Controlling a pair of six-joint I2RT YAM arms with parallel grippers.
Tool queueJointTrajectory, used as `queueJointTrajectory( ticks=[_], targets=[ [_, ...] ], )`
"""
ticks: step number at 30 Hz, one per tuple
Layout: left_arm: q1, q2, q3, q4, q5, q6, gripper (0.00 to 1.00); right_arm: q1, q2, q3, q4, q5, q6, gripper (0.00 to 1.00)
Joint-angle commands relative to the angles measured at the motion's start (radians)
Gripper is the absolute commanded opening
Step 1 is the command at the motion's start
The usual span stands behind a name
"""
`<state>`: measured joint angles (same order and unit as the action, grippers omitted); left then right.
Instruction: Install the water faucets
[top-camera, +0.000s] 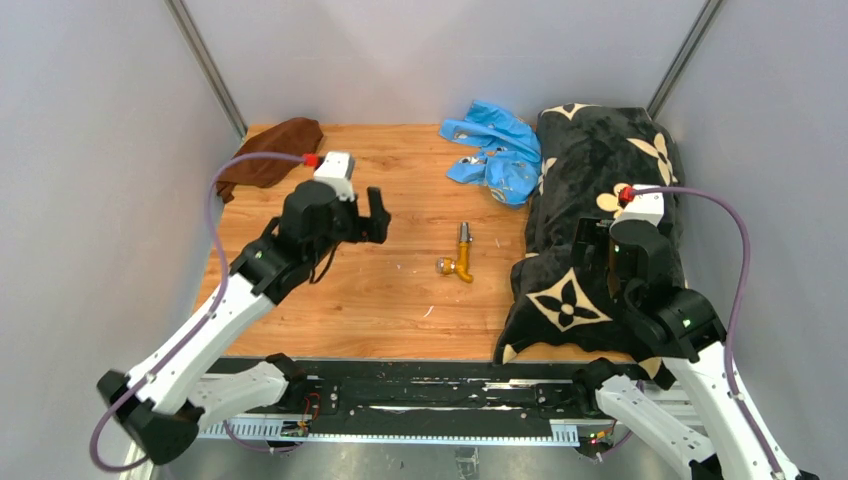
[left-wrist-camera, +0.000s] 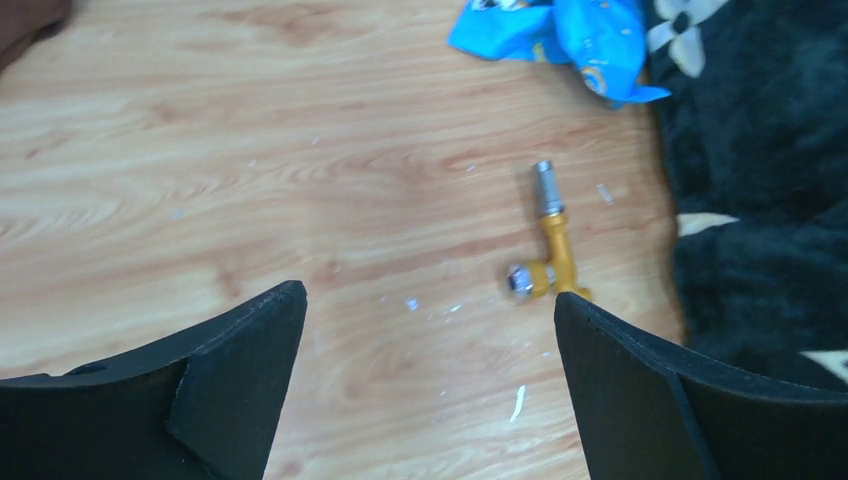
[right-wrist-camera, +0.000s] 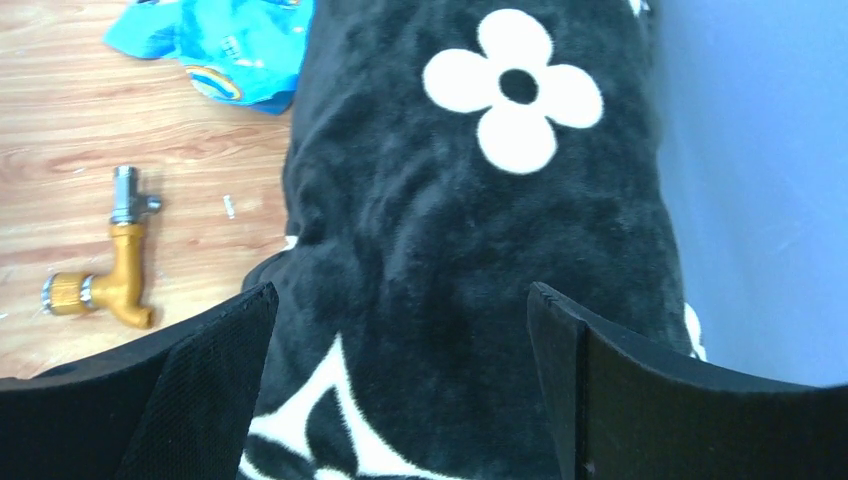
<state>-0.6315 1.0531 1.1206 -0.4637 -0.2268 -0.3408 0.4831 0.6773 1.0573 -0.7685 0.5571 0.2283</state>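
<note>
One wooden desk carries everything; its top is smooth pale-brown board with a few white specks. The largest thing on it is a black plush blanket with cream flower shapes, soft and thick, which lies in folds along the right edge from the far corner to the near one. The right pincer hangs above this blanket with its jaws wide apart and nothing between them. The left pincer is also fully open and empty, above the bare wood left of the middle and pointing toward the middle. A crumpled brown cloth lies in the far left corner. A wrinkled, shiny blue bag lies at the far edge and touches the blanket.

The brass spout lies flat near the middle of the desk, just beside the blanket's left border but not touching it. It is a bent orange-gold tube with a round ribbed end that has a silver rim. The silver-grey fitting sits in line at its far end, touching it; whether it is screwed on I cannot tell.

I judge both parts to be rigid metal, heavy for their size, not fragile, and slippery on the polished round surfaces. It may roll when pushed. The straight brass stem seems the best place to hold it, across its width.
</note>
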Motion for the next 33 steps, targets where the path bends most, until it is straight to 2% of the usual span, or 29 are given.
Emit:
queueJointTrajectory(
  ticks=[1,9,21,33],
  targets=[
    [-0.004,-0.164,-0.128,-0.063,-0.152,-0.038,0.98,0.012,0.036,0.041,-0.050,0.134,0.008,0.93],
    [-0.004,-0.356,-0.213,-0.148,-0.208,-0.086,0.98,0.012,0.057,0.042,-0.008,0.120,0.037,0.93],
    [-0.004,-0.375,-0.217,-0.143,-0.271,-0.089,0.98,0.012,0.050,0.071,-0.009,0.118,0.053,0.93],
    [-0.004,-0.386,-0.244,-0.012,-0.183,-0.092,0.98,0.012,0.056,0.084,-0.001,0.101,0.057,0.93]
  ],
)
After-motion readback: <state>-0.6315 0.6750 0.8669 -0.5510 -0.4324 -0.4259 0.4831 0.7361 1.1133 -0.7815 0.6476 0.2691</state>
